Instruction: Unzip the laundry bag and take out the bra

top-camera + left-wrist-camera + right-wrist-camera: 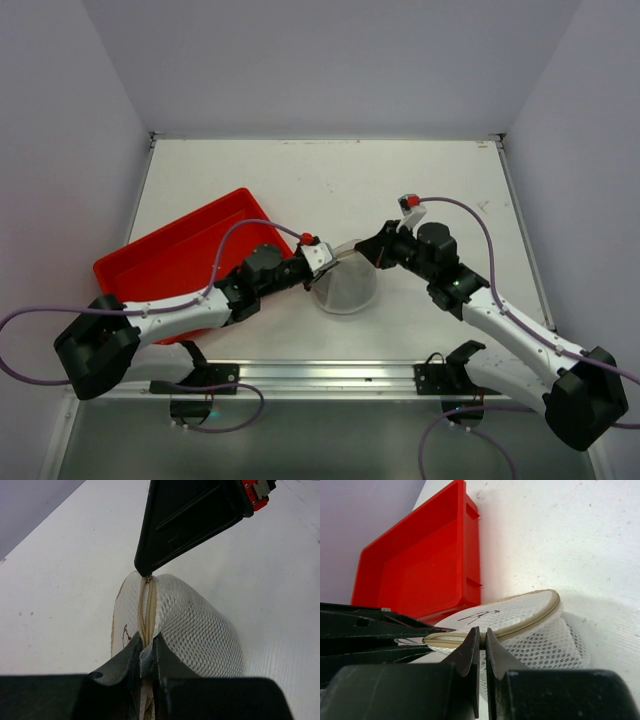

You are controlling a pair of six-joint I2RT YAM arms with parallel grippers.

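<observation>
The laundry bag [347, 287], a white mesh drum with a beige zipper rim, lies on the table between both arms. My left gripper [322, 264] is shut on a small fabric tab at the zipper seam [148, 652]. In the left wrist view the mesh wall [195, 625] and the parted zipper [147, 610] run away from the jaws. My right gripper [366, 251] is shut at the bag's zipper rim [482, 639], its tip partway along the zipper. The flap lid [520, 611] lies flat. The bra is hidden.
A red plastic tray [175, 262] lies on the left, behind the left arm, and shows in the right wrist view [420, 565]. White walls enclose the table at the back and sides. A metal rail [330, 375] runs along the near edge.
</observation>
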